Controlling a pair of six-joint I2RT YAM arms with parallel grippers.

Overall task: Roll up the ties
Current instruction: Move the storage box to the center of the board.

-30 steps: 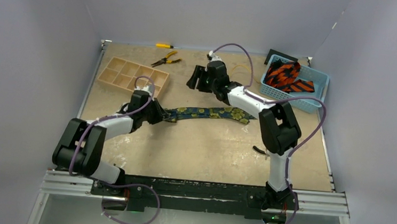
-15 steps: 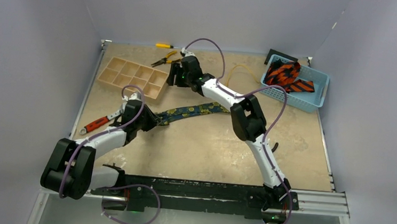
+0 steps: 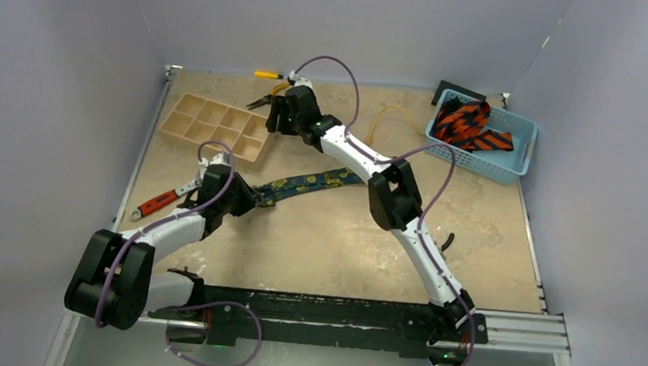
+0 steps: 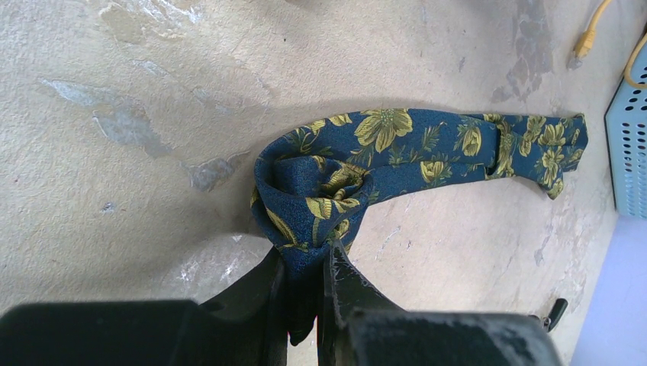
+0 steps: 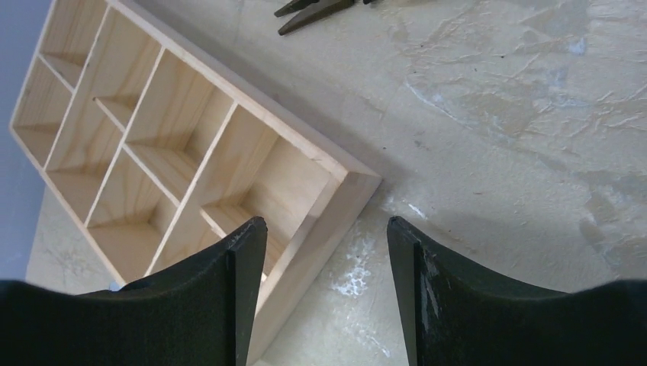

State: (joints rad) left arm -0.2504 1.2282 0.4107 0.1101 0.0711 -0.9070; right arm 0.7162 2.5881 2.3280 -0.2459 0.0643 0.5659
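Note:
A dark navy tie (image 3: pixel 316 182) with gold-yellow flowers lies across the middle of the table. Its left end is folded into a small loose roll (image 4: pixel 320 191). My left gripper (image 3: pixel 248 196) is shut on that rolled end (image 4: pixel 305 263). The rest of the tie runs off to the right, flat. Several orange-red ties with black stripes (image 3: pixel 467 124) lie heaped in a light blue basket (image 3: pixel 514 167) at the far right. My right gripper (image 3: pixel 275 118) is open and empty at the far middle, over the corner of a wooden tray (image 5: pixel 191 160), with its fingers (image 5: pixel 244 259) astride that corner.
The wooden divided tray (image 3: pixel 216 124) stands at the far left. Yellow-handled pliers (image 3: pixel 268 98) lie behind it. A red-handled wrench (image 3: pixel 155 204) lies left of my left arm. A thin yellow cord (image 3: pixel 391 114) loops near the basket.
My right gripper has swung left to the tray's corner, staying open. My left arm drew the tie's left end a little leftward, uncovering the wrench.

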